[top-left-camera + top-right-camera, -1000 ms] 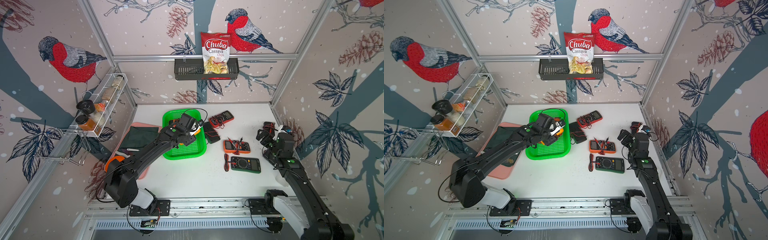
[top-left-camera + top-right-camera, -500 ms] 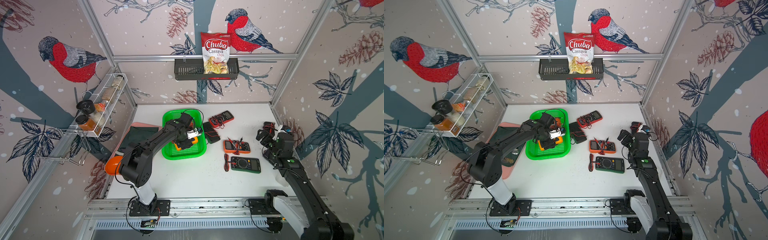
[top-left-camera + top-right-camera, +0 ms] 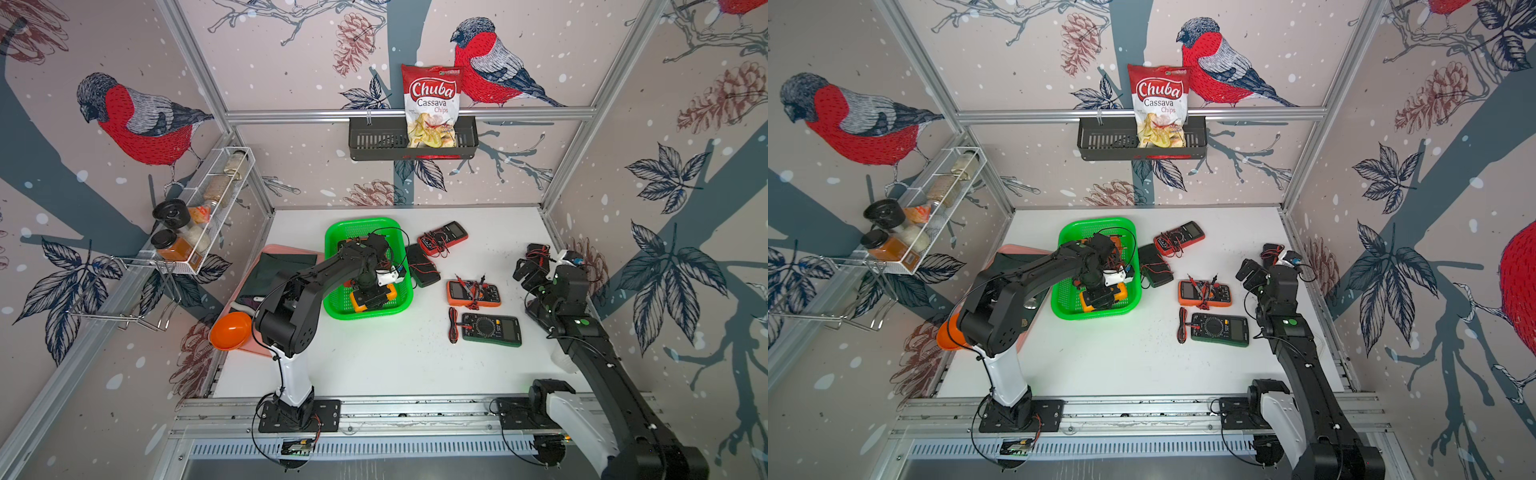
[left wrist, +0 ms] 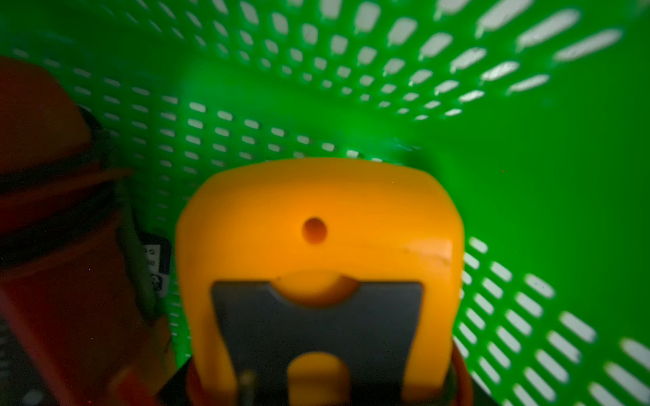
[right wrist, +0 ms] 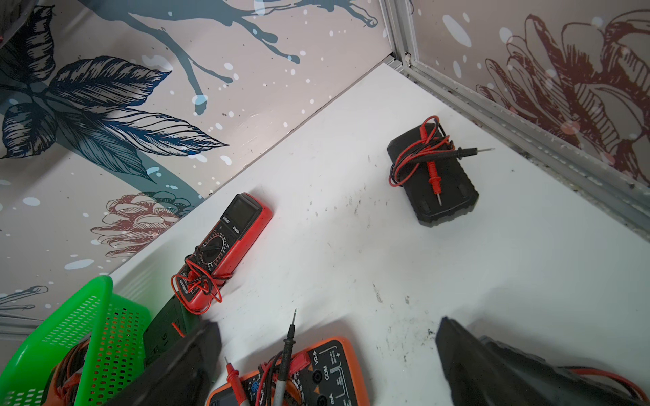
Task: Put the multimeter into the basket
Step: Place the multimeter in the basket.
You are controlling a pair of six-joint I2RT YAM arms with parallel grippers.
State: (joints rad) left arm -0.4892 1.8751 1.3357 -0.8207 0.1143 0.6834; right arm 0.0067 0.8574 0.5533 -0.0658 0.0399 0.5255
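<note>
White table (image 3: 374,365) in a booth w/ bird wallpaper, littered w/ test gear. The meter (image 3: 389,292), yellow-orange, is now down inside the basket (image 3: 332,237), at its near end and low over the mesh floor. Whether it actually rests on the floor I can't tell. A sec ago it was carried higher over the basket w/ the arm stretched out low. Since then the elbow has come up, the wrist has tipped down, and the meter has gone in. The left gripper (image 3: 371,297) is pinched tight on its body, and the left wrist view shows the meter's back close up w/ green mesh all round. So the placing looks basically done. What's left, I'd guess, is letting go and backing out w/o snagging any leads. A second meter (image 3: 360,241) w/ tangled leads lies just beside it at the basket's far end. Outside, a black meter (image 3: 422,266) sits right by the basket, w/ red (image 3: 442,237), orange (image 3: 473,293) and green (image 3: 492,330) ones further off, none shifted. The right gripper (image 3: 528,266) hangs spread wide by the right wall, holding nothing, same as before.
</note>
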